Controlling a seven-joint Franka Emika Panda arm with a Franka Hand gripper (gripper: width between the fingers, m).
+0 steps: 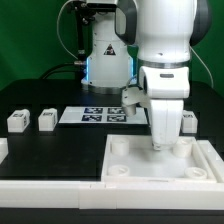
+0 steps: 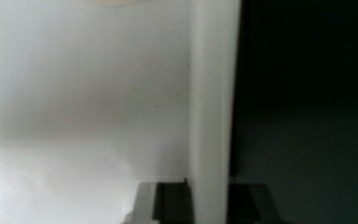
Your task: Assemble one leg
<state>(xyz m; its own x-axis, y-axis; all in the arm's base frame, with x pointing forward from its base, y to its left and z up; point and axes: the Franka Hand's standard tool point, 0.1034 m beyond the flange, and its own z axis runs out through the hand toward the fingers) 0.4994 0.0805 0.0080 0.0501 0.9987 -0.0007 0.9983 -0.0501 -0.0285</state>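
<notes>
Open black table (image 1: 70,145) between left leg (image 1: 15,121), second leg (image 1: 46,120) and the white panel (image 1: 125,170): I can pass there. Marker board (image 1: 100,115) lies flat behind that lane. Gripper (image 1: 163,142) is low at the panel's raised rim, with right leg (image 1: 188,122) near it. Wrist view: panel edge (image 2: 211,100) very close, dark free side next to it.

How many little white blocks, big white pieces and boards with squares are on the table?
Small white legs: 3
Big white square piece: 1
Marker board: 1
Total: 5
</notes>
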